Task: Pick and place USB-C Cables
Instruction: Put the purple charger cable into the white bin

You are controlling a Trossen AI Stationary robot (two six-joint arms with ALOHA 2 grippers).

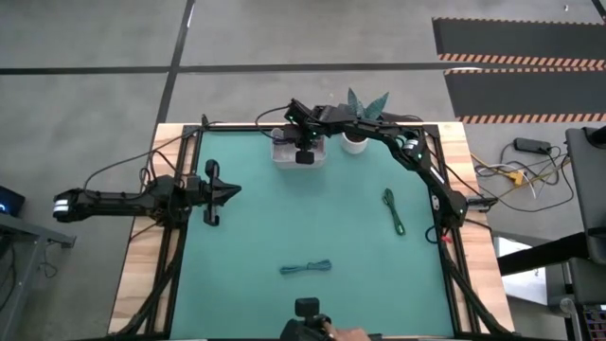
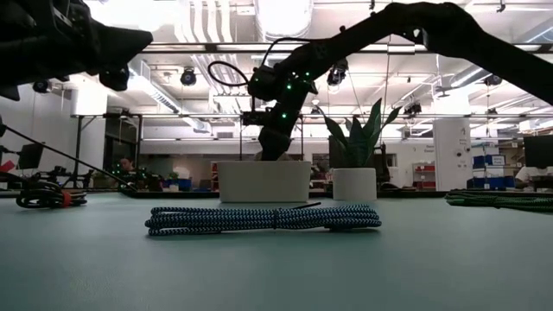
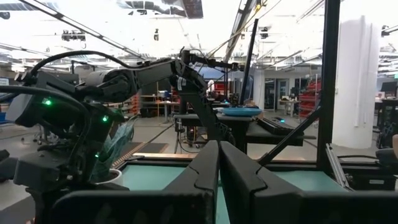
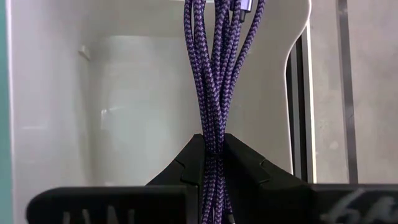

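Note:
My right gripper (image 1: 303, 156) hangs over the white bin (image 1: 284, 152) at the table's far edge, shut on the purple cable bundle (image 4: 214, 74). In the low view it reaches down behind the bin's wall (image 2: 263, 181). The green cable (image 1: 393, 210) lies flat on the mat toward the right. Near the near edge, the teal-blue cable (image 1: 305, 268) also lies flat, and the low view shows it close up (image 2: 263, 218). My left gripper (image 1: 225, 189) waits at the left side of the mat, shut and holding nothing (image 3: 219, 165). My right gripper pinches the purple bundle's several strands (image 4: 213, 140) together between its two fingers (image 4: 186, 165). The fingers point down from above into the bin. The strands run on past the fingertips, over the bin's white floor (image 4: 124, 93), to the connector end (image 4: 239, 6). Whether that end touches the bin, I cannot tell.
A white pot with a green plant (image 1: 358, 140) stands just right of the bin, seen too in the low view (image 2: 354, 183). Black frame rails and robot wiring (image 1: 180, 166) run along the table's edges. A hand (image 1: 355, 335) shows at the near edge beside a camera mount.

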